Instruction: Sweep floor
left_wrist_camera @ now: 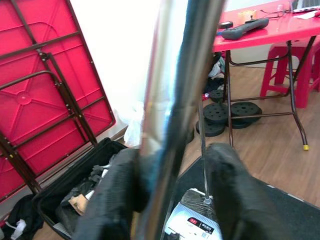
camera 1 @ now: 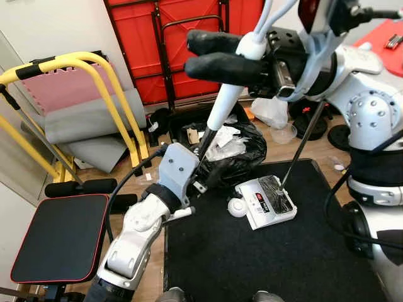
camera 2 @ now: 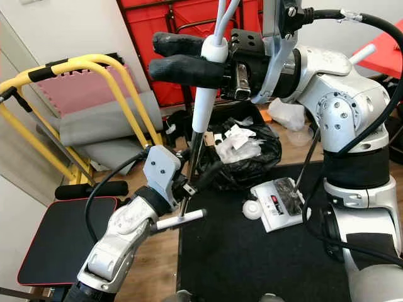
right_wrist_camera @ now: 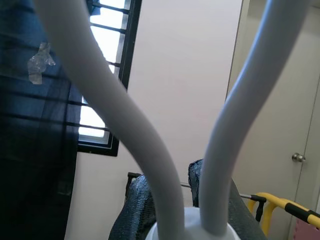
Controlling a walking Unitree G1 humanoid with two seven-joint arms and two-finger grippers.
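A broom handle (camera 1: 221,108), white and forked at the top with a metal pole (camera 2: 192,157) below, stands upright in front of me. My right gripper (camera 1: 195,53) is shut on its white collar (right_wrist_camera: 192,225), high up. My left gripper (camera 2: 192,182) sits lower, its black fingers (left_wrist_camera: 112,197) on either side of the pole. The pole rests against one finger and a gap shows at the other. The lower end of the pole shows beside my left arm. A white sweeper head (camera 1: 267,201) with a thin rod lies on the black mat (camera 1: 264,264).
A black bag (camera 1: 242,157) of scraps lies just past the mat, with a small white ball (camera 1: 237,207) beside the sweeper head. A yellow frame (camera 1: 94,69) and a black bench pad (camera 1: 60,236) stand on the left. A folded red table (camera 1: 182,38) leans behind, and weight plates (left_wrist_camera: 227,110) lie on the right.
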